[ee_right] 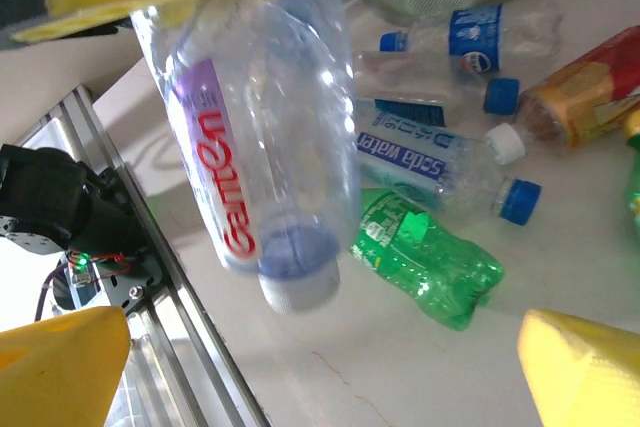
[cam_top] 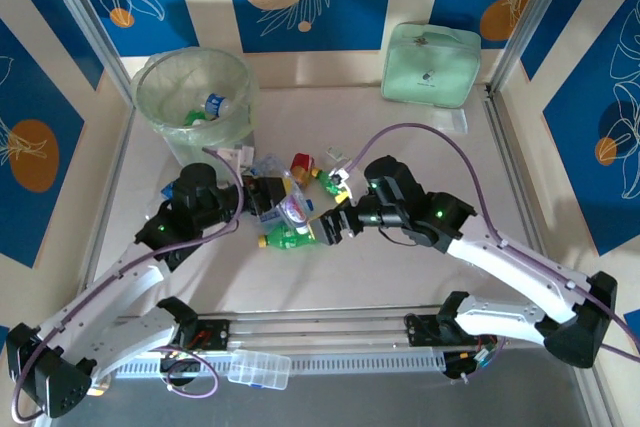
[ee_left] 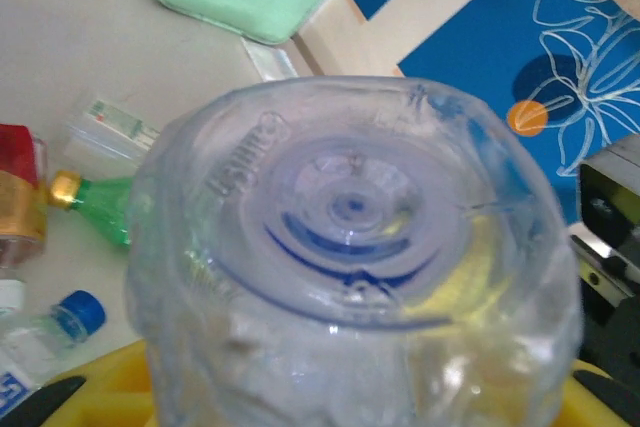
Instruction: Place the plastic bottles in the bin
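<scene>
My left gripper [cam_top: 270,199] is shut on a clear bottle [cam_top: 293,209] with a purple-and-red label, held above the pile. In the left wrist view the bottle's base [ee_left: 350,247] sits between the yellow pads [ee_left: 95,387]. In the right wrist view that bottle [ee_right: 260,127] hangs cap down. My right gripper [ee_right: 320,367] stands open below it, apart from it, and sits just right of the bottle [cam_top: 332,224]. A green bottle [ee_right: 430,257], clear blue-capped bottles [ee_right: 440,162] and an orange-brown one [ee_right: 585,82] lie on the table. The bin [cam_top: 225,127] stands at the back left with bottles inside.
A mint-green zip pouch [cam_top: 432,65] lies at the back right. A flat clear lidded box [cam_top: 260,369] rests on the metal rail [cam_top: 330,332] at the near edge. Metal frame posts [cam_top: 90,37] flank the table.
</scene>
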{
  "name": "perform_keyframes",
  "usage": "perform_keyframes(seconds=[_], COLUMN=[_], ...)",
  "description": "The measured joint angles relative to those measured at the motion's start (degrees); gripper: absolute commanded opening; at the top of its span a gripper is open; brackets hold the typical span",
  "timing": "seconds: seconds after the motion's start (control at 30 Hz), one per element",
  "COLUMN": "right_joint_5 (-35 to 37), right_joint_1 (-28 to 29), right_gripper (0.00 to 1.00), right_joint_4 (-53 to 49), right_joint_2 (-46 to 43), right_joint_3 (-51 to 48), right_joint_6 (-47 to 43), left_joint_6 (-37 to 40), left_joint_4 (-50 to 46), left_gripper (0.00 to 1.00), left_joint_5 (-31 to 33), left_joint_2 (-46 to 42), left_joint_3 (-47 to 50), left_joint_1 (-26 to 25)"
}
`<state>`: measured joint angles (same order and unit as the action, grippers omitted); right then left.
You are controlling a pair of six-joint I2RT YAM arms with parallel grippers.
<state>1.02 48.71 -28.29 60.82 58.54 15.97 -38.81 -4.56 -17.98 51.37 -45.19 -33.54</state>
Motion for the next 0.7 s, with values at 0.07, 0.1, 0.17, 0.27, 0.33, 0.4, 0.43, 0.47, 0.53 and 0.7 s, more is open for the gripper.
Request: perform_keyframes(seconds=[0.07,0.1,0.17,0.27,0.33,0.4,0.43,0.47,0.53,0.7], right_joint_5=[-0.20,-0.35,-0.57,-0.94,-1.07,-1.09,-1.09,-1.07,-1.09,-1.09], right_joint_1=[-1.49,-2.14,-3.74,-5.75,-6.73,-7.52,-7.91,-8.24,-8.79,-9.77], right_gripper=[1.00,1.00,0.99,0.99,0.99,0.98,0.98,0.98,0.99,0.98], right_joint_4=[0.04,-0.02,-0.02,-0.02,0.04,0.04,0.00,0.07,0.02,-0.02], right_joint_2=[-1.27,-1.73,-2.56,-3.34,-3.50,-3.63,-3.67,-3.67,-3.67,-3.65], right_joint_3=[-0.98,-1.42,-2.40,-3.37,-3.61,-3.82,-3.82,-3.82,-3.82,-3.82], right_joint_6=[0.20,0.42,0.92,1.42,1.66,1.75,1.92,2.10,2.16,2.34], left_joint_6=[0.72,1.05,1.51,1.84,1.86,1.86,1.84,1.86,1.81,1.16], left_joint_4=[-2.58,-3.76,-6.73,-10.62,-12.09,-13.14,-13.57,-14.14,-15.06,-16.48], left_gripper=[0.38,0.38,0.38,0.38,0.38,0.38,0.38,0.38,0.38,0.38], left_joint_5=[0.35,0.50,0.50,-0.15,-0.85,-1.46,-1.75,-2.01,-2.34,-2.29], left_joint_2=[0.00,0.00,0.15,1.51,2.71,3.76,4.42,5.16,6.99,12.59], left_joint_3=[-1.70,-2.56,-5.20,-10.99,-14.95,-18.58,-20.55,-22.47,-26.27,-35.15], left_joint_1=[1.53,2.36,4.81,8.87,11.19,13.07,13.99,14.86,16.46,21.18])
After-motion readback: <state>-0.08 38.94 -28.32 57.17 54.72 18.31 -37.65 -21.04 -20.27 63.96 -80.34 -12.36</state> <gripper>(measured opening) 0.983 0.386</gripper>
